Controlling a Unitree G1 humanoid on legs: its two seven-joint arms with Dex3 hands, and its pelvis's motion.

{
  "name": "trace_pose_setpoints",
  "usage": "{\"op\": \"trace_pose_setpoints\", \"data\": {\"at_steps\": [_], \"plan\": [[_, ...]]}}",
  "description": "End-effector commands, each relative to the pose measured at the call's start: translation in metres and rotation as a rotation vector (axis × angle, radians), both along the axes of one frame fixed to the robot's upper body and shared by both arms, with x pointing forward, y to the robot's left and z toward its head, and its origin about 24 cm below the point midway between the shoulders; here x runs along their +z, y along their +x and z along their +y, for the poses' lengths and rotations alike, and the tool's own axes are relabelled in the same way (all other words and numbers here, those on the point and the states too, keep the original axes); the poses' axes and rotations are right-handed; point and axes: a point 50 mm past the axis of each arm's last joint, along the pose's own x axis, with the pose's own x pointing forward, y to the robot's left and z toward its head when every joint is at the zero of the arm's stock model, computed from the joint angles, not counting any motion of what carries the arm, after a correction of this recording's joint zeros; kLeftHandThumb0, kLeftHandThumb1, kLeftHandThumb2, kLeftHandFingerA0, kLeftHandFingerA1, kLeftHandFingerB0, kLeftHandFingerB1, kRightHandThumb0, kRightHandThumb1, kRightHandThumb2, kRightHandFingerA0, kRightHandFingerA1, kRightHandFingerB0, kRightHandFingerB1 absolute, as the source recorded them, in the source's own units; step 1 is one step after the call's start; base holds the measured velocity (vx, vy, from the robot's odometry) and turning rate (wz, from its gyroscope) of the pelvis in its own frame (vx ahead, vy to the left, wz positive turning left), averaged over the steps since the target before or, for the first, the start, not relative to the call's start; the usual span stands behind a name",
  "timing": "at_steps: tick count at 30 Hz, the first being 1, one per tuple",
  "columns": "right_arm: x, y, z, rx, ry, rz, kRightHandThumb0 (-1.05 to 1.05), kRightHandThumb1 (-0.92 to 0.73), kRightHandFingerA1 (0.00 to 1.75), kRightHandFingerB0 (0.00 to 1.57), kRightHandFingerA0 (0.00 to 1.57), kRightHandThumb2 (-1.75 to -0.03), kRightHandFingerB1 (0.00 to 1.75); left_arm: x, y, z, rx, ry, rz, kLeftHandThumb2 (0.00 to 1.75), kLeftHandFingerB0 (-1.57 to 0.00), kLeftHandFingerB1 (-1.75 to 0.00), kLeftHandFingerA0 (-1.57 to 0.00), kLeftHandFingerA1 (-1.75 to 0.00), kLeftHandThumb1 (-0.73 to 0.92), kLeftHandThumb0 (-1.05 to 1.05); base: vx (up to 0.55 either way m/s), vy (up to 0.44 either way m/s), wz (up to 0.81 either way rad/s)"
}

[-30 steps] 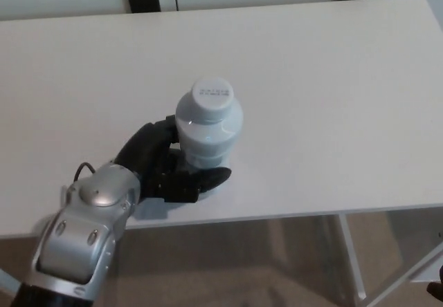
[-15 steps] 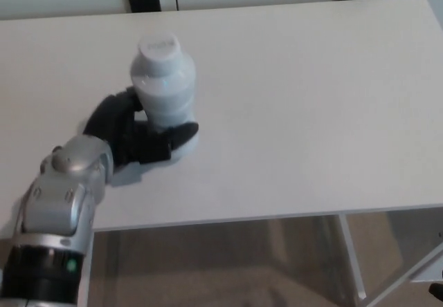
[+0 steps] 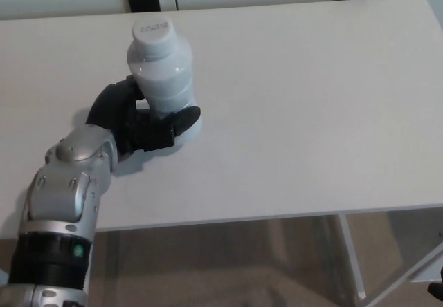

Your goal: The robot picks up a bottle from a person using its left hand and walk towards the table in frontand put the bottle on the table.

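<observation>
The left hand is clasping the lower part of a pale bottle. Its black fingers are wrapping around the body from both sides, one curling across the front near the base. The bottle is standing over the left half of the white table, cap upward, well in from the table's near edge and about midway to its far edge. Its long axis is running nearly upright, with the cap leaning a little toward the table's far-left corner. The base is sitting at or just above the tabletop; whether it is touching cannot be told from this view. The hand is lying on the side of the bottle facing the table's near-left corner, and the arm is reaching in from that corner. The right hand is barely showing at the lower right edge of the view. Judging by this, the placing step is nearly done. The next move is calling for settling the base flat and opening the fingers without tipping the leaning bottle.
</observation>
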Motion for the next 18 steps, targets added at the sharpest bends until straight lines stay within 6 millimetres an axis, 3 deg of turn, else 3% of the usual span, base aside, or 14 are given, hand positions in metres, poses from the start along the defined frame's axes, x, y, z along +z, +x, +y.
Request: {"op": "trace_pose_setpoints", "data": {"at_steps": [1,18], "plan": [[0.002,-0.001,-0.005,-0.002,-0.015,-0.004,-0.39,-0.43,0.84,0.39,0.68,-0.90,0.67,0.000,0.000,0.001,-0.004,-0.013,-0.050,0.69,-0.66,-0.98,-0.90,-1.52,0.87,-0.11,0.00,0.000,0.00],[0.003,0.001,-0.004,-0.002,-0.022,-0.005,-0.39,-0.42,0.86,0.42,0.72,-0.90,0.68,-0.013,-0.003,0.005,0.004,0.005,-0.026,0.69,-0.64,-0.95,-0.87,-1.53,0.86,-0.12,0.00,0.000,0.00]]}}
